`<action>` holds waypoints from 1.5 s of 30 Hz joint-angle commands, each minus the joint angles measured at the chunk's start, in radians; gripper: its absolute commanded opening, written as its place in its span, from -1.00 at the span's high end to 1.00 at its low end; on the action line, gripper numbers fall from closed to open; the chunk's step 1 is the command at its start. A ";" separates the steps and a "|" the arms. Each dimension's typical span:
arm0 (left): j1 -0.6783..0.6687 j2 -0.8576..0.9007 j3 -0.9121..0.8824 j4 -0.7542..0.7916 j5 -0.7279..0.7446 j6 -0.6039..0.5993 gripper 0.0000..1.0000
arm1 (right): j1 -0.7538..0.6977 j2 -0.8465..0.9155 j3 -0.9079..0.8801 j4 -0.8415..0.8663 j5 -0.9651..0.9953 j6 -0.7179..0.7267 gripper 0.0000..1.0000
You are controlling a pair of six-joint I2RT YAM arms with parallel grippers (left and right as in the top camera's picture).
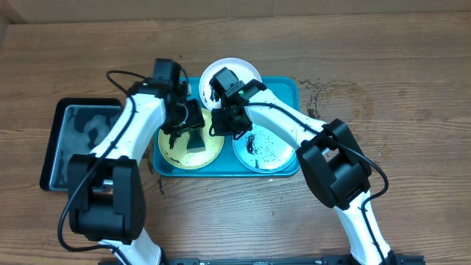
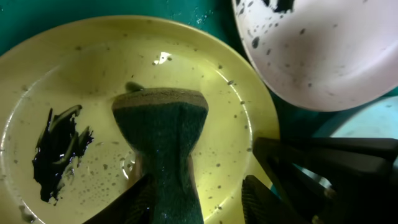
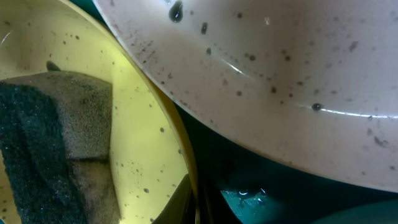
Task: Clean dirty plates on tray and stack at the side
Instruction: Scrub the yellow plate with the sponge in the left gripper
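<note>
The plates, three in all, lie on the turquoise tray (image 1: 285, 90). It sits at the middle of the wooden table (image 1: 412, 88), and a smaller black tray (image 1: 81, 143) lies beside it toward the table's left edge. The yellow-green plate (image 1: 171, 151) fills the turquoise tray's front-left corner and the pale aqua plate (image 1: 271, 151) its front-right corner. The white plate (image 1: 246, 70) sits at the middle of the back edge, hanging out over the rim and overlapping the yellow-green plate's edge. All three carry black specks. The yellow-green one also has a thick black smear (image 2: 59, 152) beside a dark green sponge (image 2: 163, 143). That sponge stands on the plate, narrow-waisted, below the open fingers of the left gripper (image 1: 193, 126), which does not grip it yet. The right gripper (image 1: 221, 126) is closed on the same plate's right rim.
</note>
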 commanded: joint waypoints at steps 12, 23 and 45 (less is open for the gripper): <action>-0.019 0.078 -0.018 -0.023 -0.130 -0.079 0.09 | 0.000 -0.001 -0.013 -0.006 0.003 0.006 0.89; -0.009 0.134 -0.012 -0.013 -0.102 -0.078 0.67 | 0.000 -0.001 -0.013 -0.007 0.003 0.006 0.89; 0.098 0.134 0.133 -0.156 -0.347 0.053 0.92 | -0.002 -0.001 -0.013 -0.011 0.003 0.005 0.89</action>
